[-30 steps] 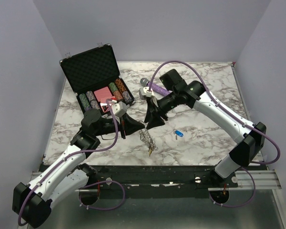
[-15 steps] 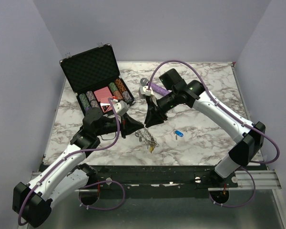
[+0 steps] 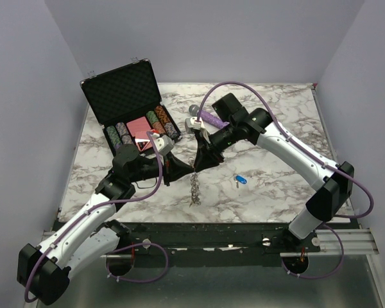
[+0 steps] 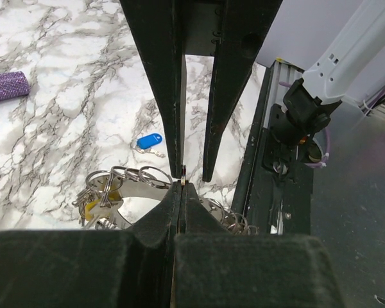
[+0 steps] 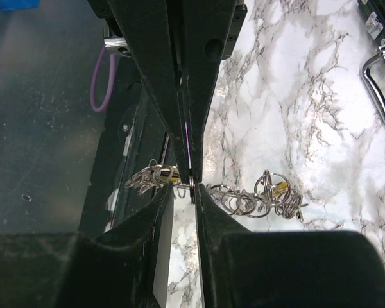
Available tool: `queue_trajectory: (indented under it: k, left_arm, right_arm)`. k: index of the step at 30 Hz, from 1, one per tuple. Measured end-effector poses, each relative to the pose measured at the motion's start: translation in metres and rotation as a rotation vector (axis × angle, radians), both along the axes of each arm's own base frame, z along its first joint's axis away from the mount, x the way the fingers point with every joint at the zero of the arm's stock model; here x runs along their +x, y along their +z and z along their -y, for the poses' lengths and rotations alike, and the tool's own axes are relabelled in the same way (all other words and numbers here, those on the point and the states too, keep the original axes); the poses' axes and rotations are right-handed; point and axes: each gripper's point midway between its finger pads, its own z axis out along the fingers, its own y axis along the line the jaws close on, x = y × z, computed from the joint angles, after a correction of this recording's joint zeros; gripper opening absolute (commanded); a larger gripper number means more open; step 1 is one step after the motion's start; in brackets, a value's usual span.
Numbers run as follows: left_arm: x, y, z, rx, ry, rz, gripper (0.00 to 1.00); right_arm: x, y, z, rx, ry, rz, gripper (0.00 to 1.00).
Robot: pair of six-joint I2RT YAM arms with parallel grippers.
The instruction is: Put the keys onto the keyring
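The keyring (image 3: 194, 186) hangs straight down between the two grippers, strung with small split rings (image 4: 138, 174) and a yellow-capped key (image 4: 92, 208). My left gripper (image 3: 187, 168) is shut on its top edge, and the pinch shows in the left wrist view (image 4: 181, 186). My right gripper (image 3: 196, 165) meets it tip to tip from the other side. Its jaws (image 5: 185, 187) stand narrowly apart astride the ring's wire, which lies against one finger with a gap on the other side. A blue-capped key (image 3: 239, 180) lies alone on the marble, right of the grippers.
An open black case (image 3: 125, 96) of poker chips stands at the back left. A purple microphone (image 3: 208, 117) lies behind the right arm. The table's front rail (image 4: 256, 160) runs just below the hanging ring.
The right gripper has narrowed and closed in on the left gripper's tips. The keyring, earlier hanging aslant to the lower right, now hangs straight down.
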Motion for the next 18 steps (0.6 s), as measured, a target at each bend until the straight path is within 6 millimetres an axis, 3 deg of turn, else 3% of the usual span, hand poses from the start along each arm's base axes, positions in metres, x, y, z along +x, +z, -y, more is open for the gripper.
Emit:
queue_trajectory:
  k: [7, 12, 18]
  left_arm:
    - [-0.0001, -0.0006, 0.0002, 0.000, 0.000, -0.008, 0.00]
    - [-0.0003, -0.0008, 0.0002, 0.000, 0.000, -0.012, 0.00]
    - [-0.0007, -0.0013, 0.0002, 0.000, 0.001, -0.020, 0.00]
  right_arm:
    - [0.0009, -0.0025, -0.0008, -0.005, 0.000, -0.005, 0.19]
    - [0.0013, -0.0033, -0.0011, -0.006, 0.000, -0.005, 0.00]
    - [0.0016, -0.0044, -0.0013, -0.007, 0.001, -0.006, 0.00]
